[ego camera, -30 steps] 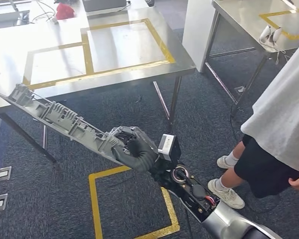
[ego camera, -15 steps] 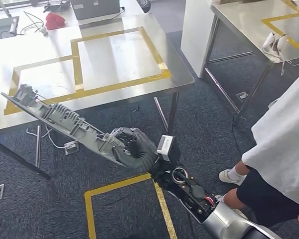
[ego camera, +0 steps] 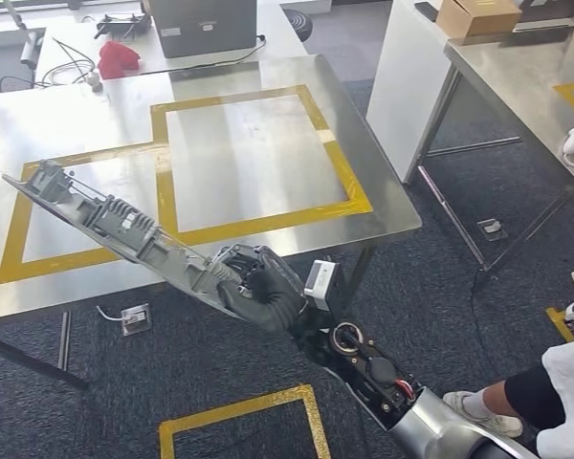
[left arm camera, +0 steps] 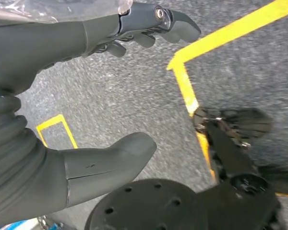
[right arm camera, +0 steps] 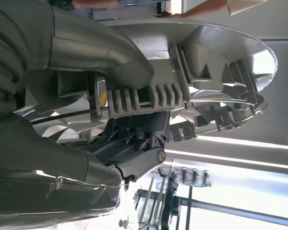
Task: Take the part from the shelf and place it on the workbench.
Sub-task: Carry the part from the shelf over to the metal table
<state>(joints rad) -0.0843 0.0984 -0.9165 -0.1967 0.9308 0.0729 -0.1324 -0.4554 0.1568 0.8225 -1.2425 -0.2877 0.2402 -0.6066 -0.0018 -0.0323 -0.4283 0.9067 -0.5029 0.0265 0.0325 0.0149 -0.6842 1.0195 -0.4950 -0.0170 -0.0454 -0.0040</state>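
Nearest the camera in the head view, the silver right arm reaches forward and to the left, ending in the right robot hand [ego camera: 264, 292], whose dark fingers are wrapped around one end of a long grey ribbed plastic part [ego camera: 118, 228]. The right wrist view confirms the hold: the thick thumb presses on one face of the part [right arm camera: 178, 86] while the darker fingers clamp it from the other side. Gripped at its near end, the part juts out like a lever, rising to the left, so its far tip hangs over the tabletop; the end grip probably leaves the rest of the part free to be laid down flat.

The left robot hand [left arm camera: 99, 96] hangs low over the dark carpet [ego camera: 197, 363], thumb and fingers apart with nothing between them, so it plays no part in the carry.

Below the right robot hand, yellow floor tape [ego camera: 233, 411] marks a box on the carpet. A person's leg and shoe [ego camera: 486, 406] stand at the right.

Farther off, the steel table carries yellow tape rectangles [ego camera: 258, 158], most likely marking where the part should land. The part is not yet set down. At the back lie a red cloth [ego camera: 118, 57] and a dark box [ego camera: 205, 24].
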